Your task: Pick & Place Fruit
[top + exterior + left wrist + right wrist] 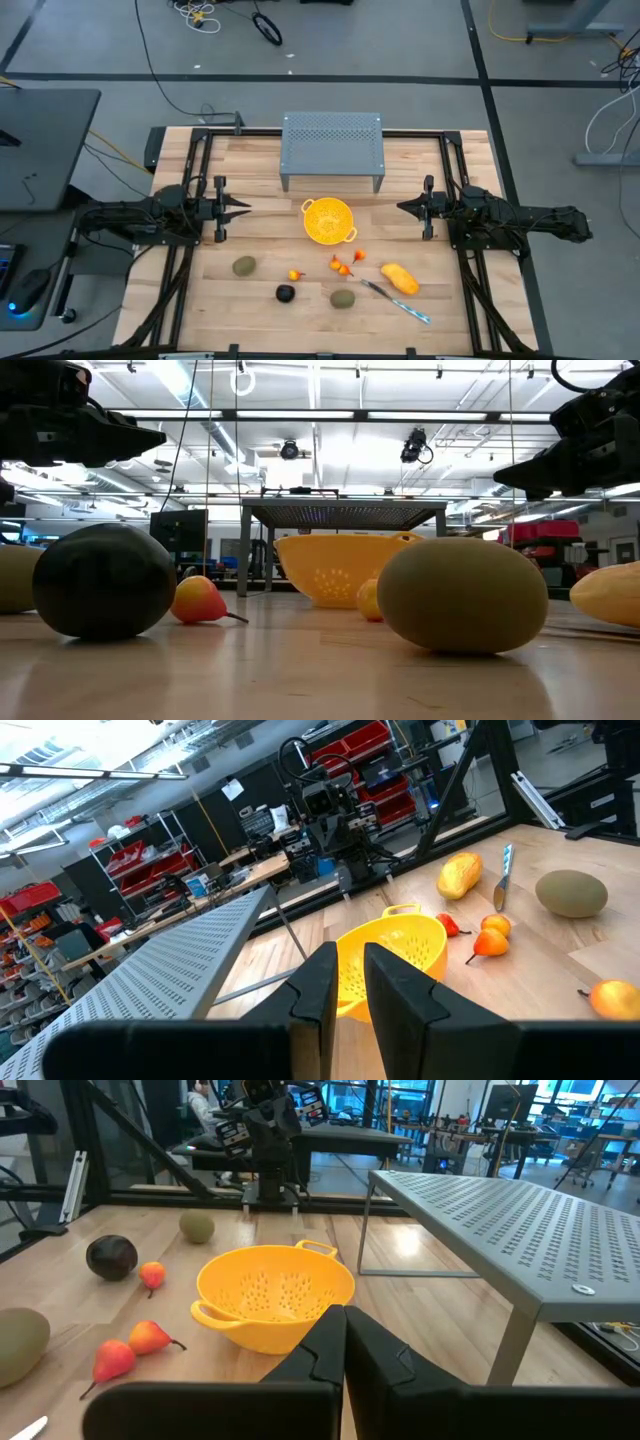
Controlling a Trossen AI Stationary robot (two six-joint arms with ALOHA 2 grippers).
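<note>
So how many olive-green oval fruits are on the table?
2: one olive-green oval fruit lies toward the left arm's side, the other sits near the front edge, beside the slim silver-and-blue knife. None seems hidden.

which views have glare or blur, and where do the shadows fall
Low view: ceiling strip lights blow out bright, and the near green oval fruit and dark ball look soft and oversized. High view: even light, with only small, faint shadows beside the colander. Left wrist view: skylights glare at one corner. Right wrist view: sheen on the perforated metal shelf.
</note>
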